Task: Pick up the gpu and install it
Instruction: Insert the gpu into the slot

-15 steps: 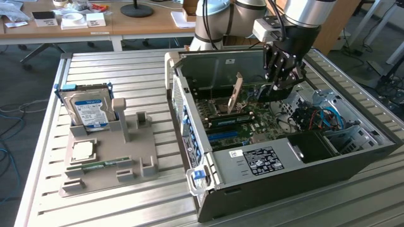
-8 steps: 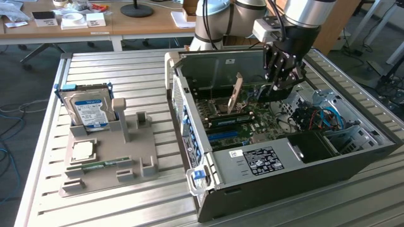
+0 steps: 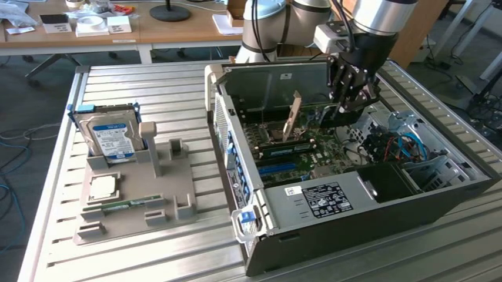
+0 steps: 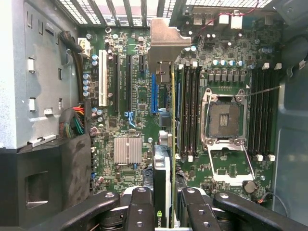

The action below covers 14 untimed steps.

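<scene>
The gpu (image 4: 166, 159) is seen edge-on in the wrist view, a thin card with a black face and a green edge. Its pale metal bracket (image 4: 166, 41) points at the slotted rear wall of the case. My gripper (image 4: 166, 204) is shut on the card, with one black finger (image 4: 141, 207) on each side of it. The card hangs over the motherboard (image 4: 130, 96), in line with the blue slot (image 4: 154, 94); I cannot tell if it touches. In the exterior view my gripper (image 3: 345, 108) reaches down into the open computer case (image 3: 353, 200), and the gpu (image 3: 295, 114) is held upright in it.
A bare CPU socket (image 4: 224, 120) and long memory slots lie beside the card, with a silver heatsink (image 4: 128, 149) on the other side. On the exterior view's left, a grey fixture (image 3: 180, 188) holds a hard drive (image 3: 114, 135), a CPU (image 3: 103, 187) and a RAM stick (image 3: 126, 205).
</scene>
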Tool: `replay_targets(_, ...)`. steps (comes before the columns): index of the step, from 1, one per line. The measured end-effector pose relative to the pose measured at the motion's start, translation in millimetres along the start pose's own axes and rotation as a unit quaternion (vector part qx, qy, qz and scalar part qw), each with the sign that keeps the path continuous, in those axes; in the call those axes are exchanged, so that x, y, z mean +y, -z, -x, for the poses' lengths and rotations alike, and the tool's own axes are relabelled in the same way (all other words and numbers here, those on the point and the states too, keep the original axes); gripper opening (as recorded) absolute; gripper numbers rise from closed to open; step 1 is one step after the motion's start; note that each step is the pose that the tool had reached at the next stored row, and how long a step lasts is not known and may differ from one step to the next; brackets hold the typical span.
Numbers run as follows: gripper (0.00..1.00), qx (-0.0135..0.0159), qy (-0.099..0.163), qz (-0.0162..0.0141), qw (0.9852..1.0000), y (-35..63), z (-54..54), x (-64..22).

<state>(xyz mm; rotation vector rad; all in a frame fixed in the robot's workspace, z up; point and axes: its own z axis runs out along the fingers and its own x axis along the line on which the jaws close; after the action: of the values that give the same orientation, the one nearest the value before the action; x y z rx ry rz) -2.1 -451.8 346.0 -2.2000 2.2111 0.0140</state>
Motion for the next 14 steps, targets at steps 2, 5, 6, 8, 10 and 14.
replay_targets(2, 0.27, 0.0, 0.0, 0.0, 1.0, -0.2, 0.0, 0.0)
replay_targets(5, 0.27, -0.0001, 0.0, 0.0, 1.0, -0.6, 0.0, 0.0)
replay_targets(6, 0.27, -0.0002, 0.0, 0.0, 1.0, -1.0, 0.0, 0.0)
replay_targets(8, 0.27, 0.0, 0.0, 0.0, 1.0, -1.3, 0.0, 0.0)
replay_targets(10, 0.27, 0.0001, 0.0, 0.0, 1.0, -1.2, 0.0, 0.0)
replay_targets(14, 0.27, -0.0001, 0.0, 0.0, 1.0, -1.4, -1.5, 0.0)
